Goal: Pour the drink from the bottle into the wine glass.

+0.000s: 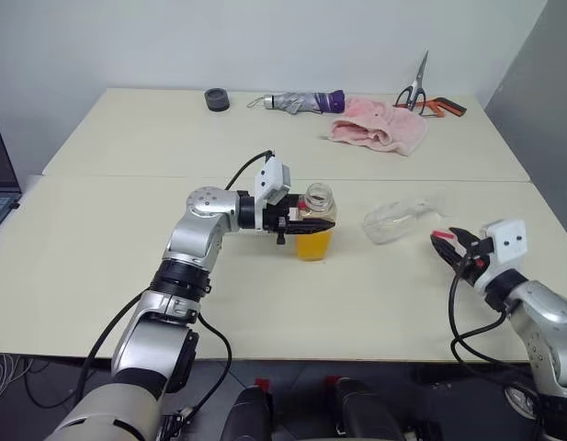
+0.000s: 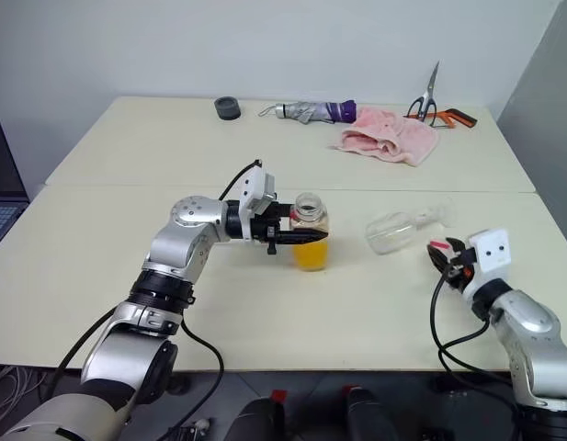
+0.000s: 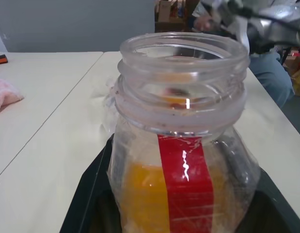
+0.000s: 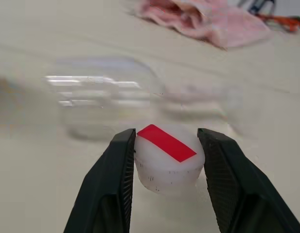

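Right gripper pinches the red-and-white cap low over the table, near its right edge.
Left gripper is clamped on the open bottle, upright mid-table, drink inside; wine glass lies tipped between them.

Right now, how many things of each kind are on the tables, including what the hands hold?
Bottle: 1
Cap: 1
Glass: 1
Towel: 1
Umbrella: 1
Scissors: 1
Black disc: 1
Laptop: 1
Orange tool: 1
Total: 9
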Controlling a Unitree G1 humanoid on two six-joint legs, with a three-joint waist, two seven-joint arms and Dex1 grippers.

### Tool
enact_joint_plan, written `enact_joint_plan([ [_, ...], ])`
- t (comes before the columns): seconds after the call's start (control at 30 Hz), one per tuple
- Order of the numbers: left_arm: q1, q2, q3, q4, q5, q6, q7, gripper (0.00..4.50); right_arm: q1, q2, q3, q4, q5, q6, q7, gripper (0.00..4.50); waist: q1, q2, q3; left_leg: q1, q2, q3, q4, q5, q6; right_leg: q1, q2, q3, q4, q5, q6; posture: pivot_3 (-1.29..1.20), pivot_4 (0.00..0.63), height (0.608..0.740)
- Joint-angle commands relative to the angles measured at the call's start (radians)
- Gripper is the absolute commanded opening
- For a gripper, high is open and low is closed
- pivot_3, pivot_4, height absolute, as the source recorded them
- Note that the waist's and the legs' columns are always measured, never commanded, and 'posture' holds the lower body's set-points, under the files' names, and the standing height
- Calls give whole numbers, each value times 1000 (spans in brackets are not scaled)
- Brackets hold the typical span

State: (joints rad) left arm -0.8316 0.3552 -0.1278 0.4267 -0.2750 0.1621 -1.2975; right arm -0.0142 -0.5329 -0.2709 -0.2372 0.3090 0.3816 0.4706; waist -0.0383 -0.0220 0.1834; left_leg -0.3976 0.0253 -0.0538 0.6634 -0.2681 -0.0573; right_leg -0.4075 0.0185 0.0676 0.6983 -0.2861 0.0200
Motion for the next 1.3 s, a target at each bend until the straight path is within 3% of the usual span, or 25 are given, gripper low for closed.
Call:
enact_joint_plan([
  [0.03, -8, 17, 34, -49, -29, -4, 8, 1821, 13, 15, 9, 48, -54, -78, -22, 1723, -2, 0, 0, 0, 0, 0, 0, 0, 0, 0, 0, 0, 0, 0, 0, 0, 150, 740],
  [0.1, -5, 22, 39, -52, -28, -2, 12, 1821, 13, 26, 17, 80, -58, -81, -23, 1723, -2, 0, 0, 0, 0, 0, 0, 0, 0, 0, 0, 0, 0, 0, 0, 0, 150, 740],
  [0.13, -3, 26, 42, -54, -28, -1, 14, 1821, 15, 29, 21, 91, -48, -70, -10, 2423, -1, 0, 0, 0, 0, 0, 0, 0, 0, 0, 0, 0, 0, 0, 0, 0, 150, 740],
  [0.33, 16, 49, 67, -74, -35, 16, 47, 1821, 36, -13, -11, 61, 1, -21, 59, 4378, 1, 0, 0, 0, 0, 0, 0, 0, 0, 0, 0, 0, 0, 0, 0, 0, 150, 740],
  [0.37, 21, 55, 74, -79, -38, 20, 55, 1821, 39, -23, -19, 47, 10, -12, 69, 4500, 1, 0, 0, 0, 0, 0, 0, 0, 0, 0, 0, 0, 0, 0, 0, 0, 150, 740],
  [0.6, 39, 112, 182, -68, -55, 57, 187, 1821, -1, -114, -61, -149, 149, 104, 142, 4500, -2, 1, 0, 0, 0, 0, 0, 0, 0, 0, 0, 0, 0, 0, 0, 0, 150, 740],
  [0.73, 60, 174, 258, -13, -23, 46, 320, 1821, -191, -142, 117, -314, 285, 256, 210, 4500, -19, 1, 0, 1, 2, 0, 0, 0, 0, 1, 2, 1, 0, 0, 0, 0, 150, 740],
  [0.87, 76, 214, 302, 32, -9, 39, 406, 1820, -424, -43, 320, -286, 247, 301, 186, 4500, -17, 1, 0, 1, 3, -3, 1, 0, 0, 2, 4, -2, 0, 0, 0, 0, 150, 740],
  [1.03, 83, 245, 353, 95, 3, 19, 514, 1820, -600, 100, 498, -157, 164, 293, 179, 4500, -7, 0, 1, -2, 2, -5, 1, 0, 0, 0, -1, -5, -1, 0, 0, 0, 150, 740],
  [1.3, 94, 264, 388, 187, 48, -54, 673, 1819, -699, 204, 581, 20, 33, 237, 176, 4500, 9, 0, 0, -3, 2, -5, 2, 0, 0, -1, -6, -5, -1, 0, 0, 0, 150, 740],
])
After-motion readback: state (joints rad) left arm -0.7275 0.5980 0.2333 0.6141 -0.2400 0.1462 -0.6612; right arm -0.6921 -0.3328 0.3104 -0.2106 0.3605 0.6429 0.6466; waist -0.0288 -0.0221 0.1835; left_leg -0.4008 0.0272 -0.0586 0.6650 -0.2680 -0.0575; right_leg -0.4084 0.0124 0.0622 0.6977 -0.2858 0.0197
